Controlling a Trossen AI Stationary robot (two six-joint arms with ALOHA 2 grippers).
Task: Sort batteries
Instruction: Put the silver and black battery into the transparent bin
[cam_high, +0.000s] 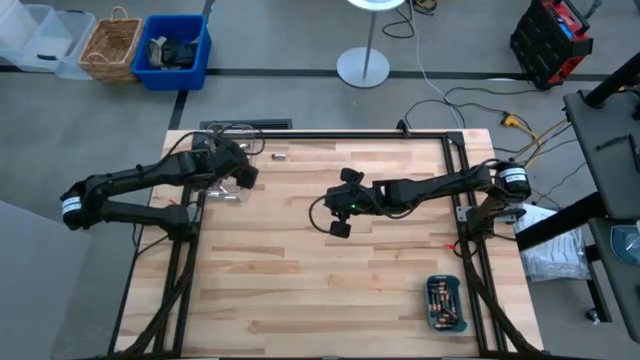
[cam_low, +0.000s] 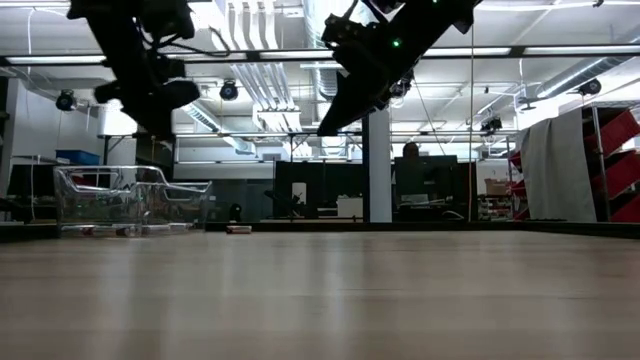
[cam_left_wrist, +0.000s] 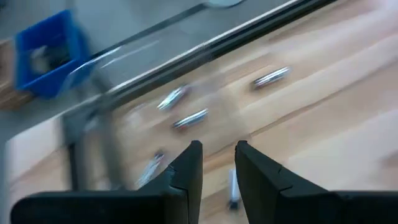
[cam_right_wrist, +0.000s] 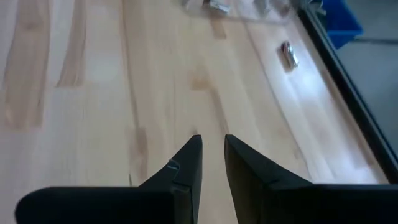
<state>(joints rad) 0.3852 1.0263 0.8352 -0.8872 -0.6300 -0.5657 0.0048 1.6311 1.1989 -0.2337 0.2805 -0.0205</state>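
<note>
Batteries lie in several places on the wooden bench (cam_high: 300, 280). A group of them fills the teal tray (cam_high: 446, 303) at the near right corner, and one single battery (cam_high: 279, 156) lies alone near the far edge, a little right of the clear plastic box (cam_high: 225, 150). Some loose batteries (cam_left_wrist: 190, 118) are seen in the left wrist view, blurred, inside the box.

Beyond the far edge, on the floor, stand a blue bin (cam_high: 176, 50), a wicker basket (cam_high: 111, 45) and a white lamp base (cam_high: 362, 67).

The left gripper (cam_high: 238, 172) hangs above the bench at the far left, beside the box. Its fingers (cam_left_wrist: 189, 168) are only slightly apart, with a narrow gap, and they hold nothing.

The right gripper (cam_high: 340, 205) is over the middle of the bench, raised above the wood. Its fingers (cam_right_wrist: 186, 165) are also close together with a small gap, empty, touching nothing. Nothing stands between it and the single battery (cam_right_wrist: 288, 53) farther off.
</note>
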